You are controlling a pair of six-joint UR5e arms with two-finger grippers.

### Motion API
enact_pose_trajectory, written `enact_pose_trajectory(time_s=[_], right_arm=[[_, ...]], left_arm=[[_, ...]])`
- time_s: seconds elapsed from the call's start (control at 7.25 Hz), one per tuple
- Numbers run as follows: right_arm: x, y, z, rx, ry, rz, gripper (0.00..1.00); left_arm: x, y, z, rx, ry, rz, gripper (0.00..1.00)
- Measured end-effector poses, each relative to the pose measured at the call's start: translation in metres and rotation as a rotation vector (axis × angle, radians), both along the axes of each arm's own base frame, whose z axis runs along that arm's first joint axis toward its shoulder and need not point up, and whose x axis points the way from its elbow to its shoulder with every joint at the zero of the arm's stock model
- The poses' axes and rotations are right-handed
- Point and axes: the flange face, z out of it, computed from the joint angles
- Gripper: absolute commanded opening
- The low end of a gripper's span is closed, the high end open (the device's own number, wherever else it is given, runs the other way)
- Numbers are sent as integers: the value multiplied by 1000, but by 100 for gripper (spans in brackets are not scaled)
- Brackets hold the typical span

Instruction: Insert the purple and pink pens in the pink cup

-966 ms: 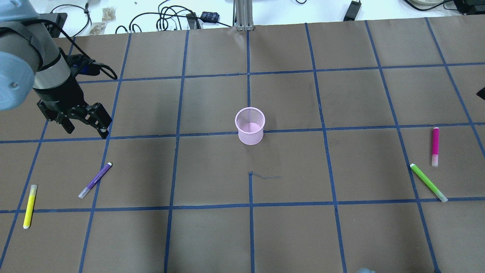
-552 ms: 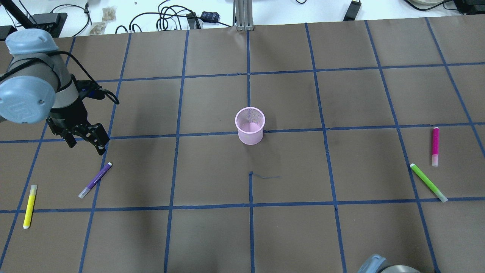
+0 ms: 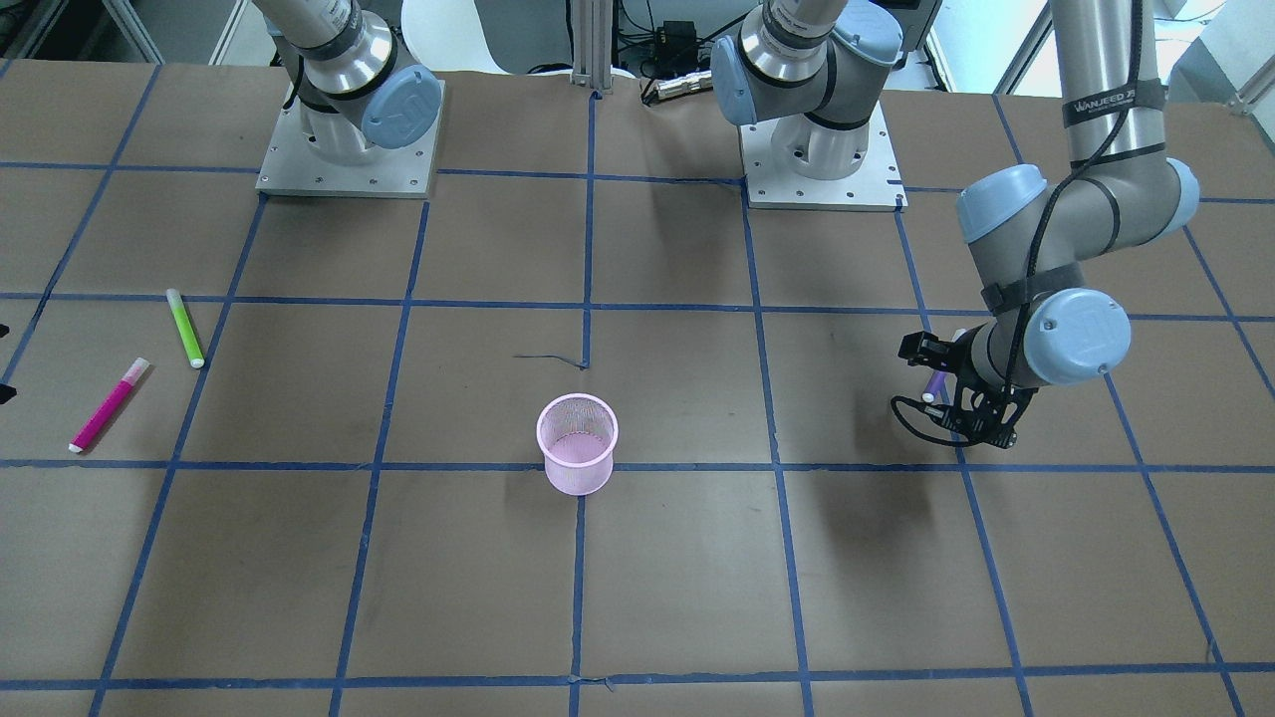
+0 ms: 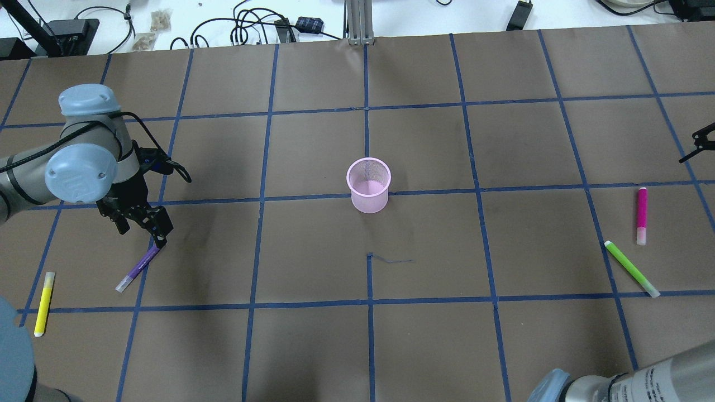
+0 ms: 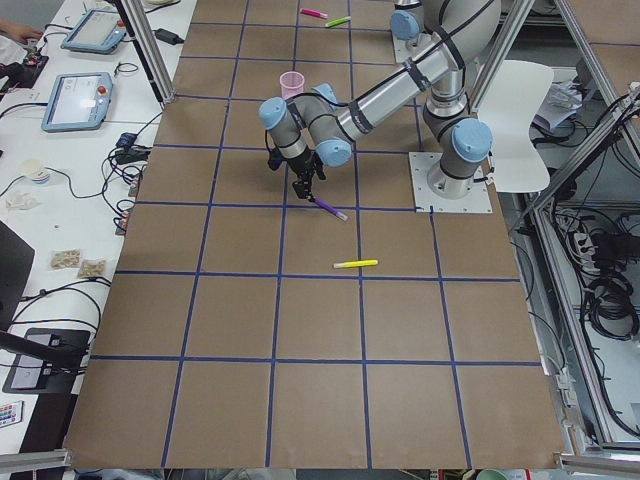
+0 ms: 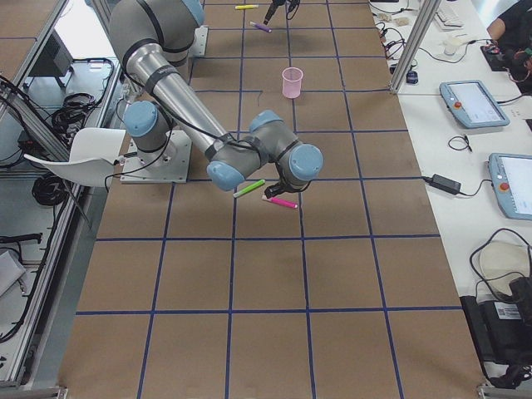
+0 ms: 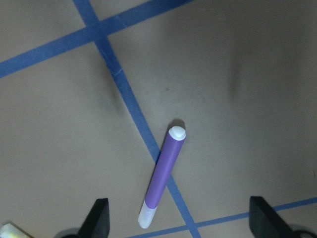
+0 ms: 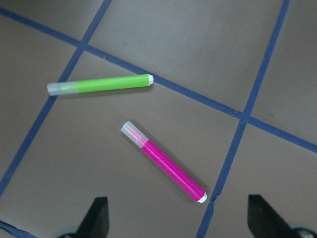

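Pink pen (image 8: 166, 166) lies near green pen (image 8: 101, 83), not touching.

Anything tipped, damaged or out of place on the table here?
Only a small thing: a loose strip of blue tape trails off the grid line near the pink cup. The cup stands upright; the purple pen and pink pen lie flat.

Pale pink cup (image 4: 368, 186) on a brown worktop (image 4: 313, 151) gridded in blue.
The worktop is matte brown, crossed by dark blue tape lines in a square grid; the pink cup is fine see-through mesh. The purple pen (image 4: 137, 270) is violet with a frosted whitish cap and a white end. The pink pen (image 4: 642, 215) is magenta, the green pen (image 4: 632, 269) lime and the yellow pen (image 4: 43, 304) neon yellow, each with a frosted cap. The left end effector (image 4: 142, 234) and right end effector (image 8: 179, 218) are black.
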Motion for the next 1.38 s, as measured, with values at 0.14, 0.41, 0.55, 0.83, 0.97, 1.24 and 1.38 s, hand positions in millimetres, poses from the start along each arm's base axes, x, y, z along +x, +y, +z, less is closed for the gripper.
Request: enact_pose_trajectory(time_s=[0.14,0.41,0.55,0.83,0.97,1.24,1.38], right_arm=[[4,-11,-15,-40,0,110,99],[31,-34,-32,-72,13,239,92],[35,-36,-45,-43,18,261,93],[31,-37,-77,37,33,288,92],[31,-36,-85,55,32,290,84],[31,-34,-93,70,23,292,81],[32,-34,-97,75,19,292,78]], left_arm=[[1,-1,-9,5,4,-14,100],[1,-2,-26,29,14,-36,100],[1,-3,-30,30,19,-36,100],[1,-4,-39,34,26,-50,100],[1,-4,-42,40,26,-57,98],[0,-5,-44,46,31,-78,30],[1,-6,-43,47,33,-102,4]])
